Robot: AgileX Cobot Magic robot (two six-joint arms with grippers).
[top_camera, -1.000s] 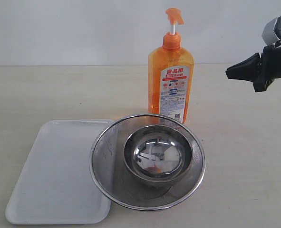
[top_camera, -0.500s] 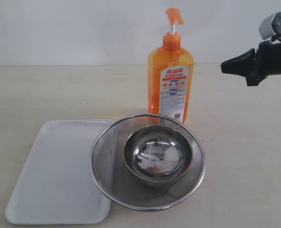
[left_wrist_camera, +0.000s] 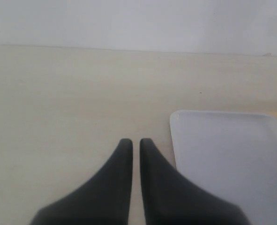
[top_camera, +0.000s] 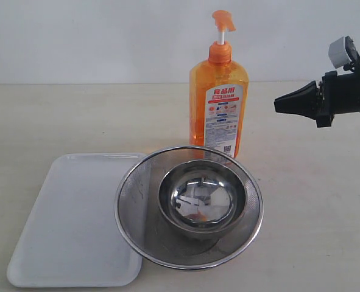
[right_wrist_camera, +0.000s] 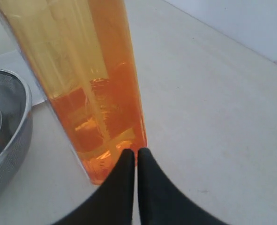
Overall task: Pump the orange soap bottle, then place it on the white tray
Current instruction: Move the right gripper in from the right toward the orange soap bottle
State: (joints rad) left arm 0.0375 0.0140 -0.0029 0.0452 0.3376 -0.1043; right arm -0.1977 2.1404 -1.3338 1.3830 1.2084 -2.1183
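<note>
Over the pale worktop [top_camera: 76, 115], the right claw [top_camera: 276, 107], tips together, is brought nearer the orange soap bottle [top_camera: 219, 109] than a second ago; pumping is not yet begun

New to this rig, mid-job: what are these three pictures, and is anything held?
Two robot arms, each ending in a two-finger gripper. The wide picture is from a camera off the arms; the other two look out from each wrist. On the beige table: a tall translucent orange soap bottle with a pump, a flat white plastic tray, and a round steel mesh strainer holding a steel bowl, its rim overlapping the tray's edge. The right gripper is shut, empty, beside the bottle, not touching. The left gripper, shut and empty, is near the tray's corner.
</note>
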